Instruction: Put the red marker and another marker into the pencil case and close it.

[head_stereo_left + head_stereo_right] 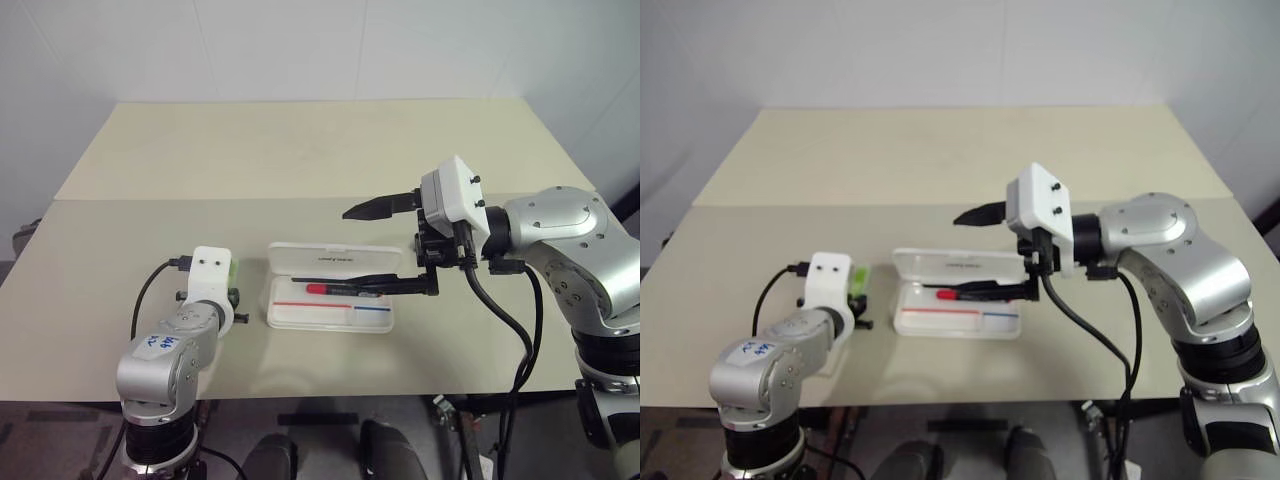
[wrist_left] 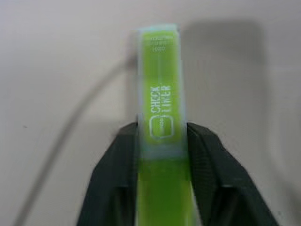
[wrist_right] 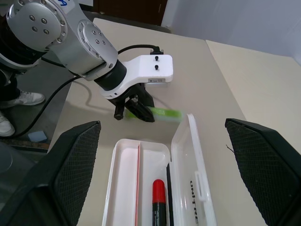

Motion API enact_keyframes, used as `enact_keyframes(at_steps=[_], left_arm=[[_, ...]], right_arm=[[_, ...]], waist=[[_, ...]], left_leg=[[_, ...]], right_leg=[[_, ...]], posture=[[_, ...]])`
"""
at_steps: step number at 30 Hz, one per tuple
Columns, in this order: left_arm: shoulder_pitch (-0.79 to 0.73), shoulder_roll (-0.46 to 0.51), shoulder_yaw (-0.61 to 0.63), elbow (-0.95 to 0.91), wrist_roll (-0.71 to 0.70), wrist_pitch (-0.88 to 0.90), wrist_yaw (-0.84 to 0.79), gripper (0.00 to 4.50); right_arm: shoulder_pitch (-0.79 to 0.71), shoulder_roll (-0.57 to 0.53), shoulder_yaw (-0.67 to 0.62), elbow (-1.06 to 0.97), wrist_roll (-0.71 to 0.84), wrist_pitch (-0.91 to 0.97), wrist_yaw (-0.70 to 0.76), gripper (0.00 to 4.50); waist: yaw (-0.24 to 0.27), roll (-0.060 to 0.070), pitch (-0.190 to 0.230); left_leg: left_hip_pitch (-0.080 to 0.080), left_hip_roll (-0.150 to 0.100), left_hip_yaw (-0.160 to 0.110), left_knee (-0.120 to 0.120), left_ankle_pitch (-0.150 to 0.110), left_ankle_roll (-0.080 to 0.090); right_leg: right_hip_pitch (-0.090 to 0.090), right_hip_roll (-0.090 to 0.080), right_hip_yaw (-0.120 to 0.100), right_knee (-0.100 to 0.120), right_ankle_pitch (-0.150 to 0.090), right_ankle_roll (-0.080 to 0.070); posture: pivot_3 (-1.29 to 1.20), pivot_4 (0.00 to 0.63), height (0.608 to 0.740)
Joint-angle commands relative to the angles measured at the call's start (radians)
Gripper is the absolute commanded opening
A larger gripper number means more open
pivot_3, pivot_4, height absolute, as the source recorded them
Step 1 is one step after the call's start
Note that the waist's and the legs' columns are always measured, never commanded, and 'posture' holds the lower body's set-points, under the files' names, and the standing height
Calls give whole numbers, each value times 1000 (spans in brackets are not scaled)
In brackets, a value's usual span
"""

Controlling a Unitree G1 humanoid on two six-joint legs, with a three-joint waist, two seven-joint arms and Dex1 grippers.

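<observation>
Markers first: I count two chunky ones, one short thick red marker with a black end (image 3: 159, 198) lying inside the tray of the white hard plastic pencil case (image 1: 330, 316), and one flat-sided lime-green highlighter (image 2: 161, 127) held in the left gripper just left of the case. One case total, rounded corners, hinged lid (image 1: 335, 260) flipped up at the far side with small dark lettering on it. Down in the tray there is also a thin divider with red (image 1: 310, 304) and blue coloured edges, along the near side. Two grippers: the left gripper (image 3: 136, 109) is down at the table left of the case with its two black fingers (image 2: 113, 179) squeezed against both flat sides of the green highlighter, so it's clamped on that one, and the highlighter pokes out past the fingertips toward the far side of the table. The right gripper (image 1: 385, 245) hangs over the right part of the case, pointing left, fingers spread wide apart with nothing between them, one finger (image 1: 380, 208) up high and the other (image 1: 400, 286) low over the tray. One black cable (image 1: 150, 290) loops by the left wrist.
</observation>
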Motion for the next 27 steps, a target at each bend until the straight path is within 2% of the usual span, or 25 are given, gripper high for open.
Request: enact_keyframes(at_steps=[1,7,10,11,13,14,17,20,27], left_arm=[[14,25,40,38,34,22,33,1045],[-53,189,29,46,-8,22,-53,1045],[-119,365,19,43,-47,-12,-187,1045],[-127,401,18,47,-54,-29,-220,1045],[-141,429,85,94,-143,-120,-375,1045],[-148,475,76,117,-182,-126,-450,1045],[-128,607,44,147,-204,-377,-652,1045],[-112,679,55,193,-200,-581,-786,1045],[-171,711,87,257,-280,-927,-1077,1045]], right_arm=[[2,-3,-17,-22,-2,-16,-10,4500],[9,-1,-22,-25,-1,-18,-16,4500],[16,-2,-19,-28,-4,-20,-19,4500],[18,-3,-19,-27,-5,-23,-18,4500],[23,-5,-18,-24,-6,-25,-13,4500],[25,-5,-17,-22,-8,-27,-12,4500],[37,4,-19,-28,-4,-25,-21,4500],[54,15,-26,-44,6,-22,-40,4500],[98,9,-41,-79,12,-7,-83,4500]], waist=[[-3,0,0],[-16,-1,0],[-17,-3,1],[-17,-3,2],[-16,-3,1],[-13,-3,2],[-14,-3,2],[-15,-3,2],[-13,-3,2]], left_leg=[[0,1,0,0,0,0],[0,11,0,0,0,-3],[-1,12,0,-2,2,-7],[-2,13,0,-2,4,-9],[-3,12,0,-3,4,-10],[-3,12,0,-3,4,-10],[-5,12,0,-3,3,-8],[-6,13,0,-4,2,-7],[-7,13,1,-6,0,-5]], right_leg=[[0,1,0,0,1,-1],[0,12,0,-2,5,-8],[-2,14,-1,-1,5,-10],[-3,14,-3,-1,5,-10],[-2,13,-3,-2,5,-10],[-2,12,-3,-2,5,-10],[-3,12,-3,-3,5,-10],[-4,12,-2,-7,5,-10],[-4,12,-3,-10,5,-10]], posture=[[0,150,740],[0,150,740],[0,150,740],[0,150,740],[0,150,740],[0,150,740],[0,150,740],[0,150,740],[0,150,740]])
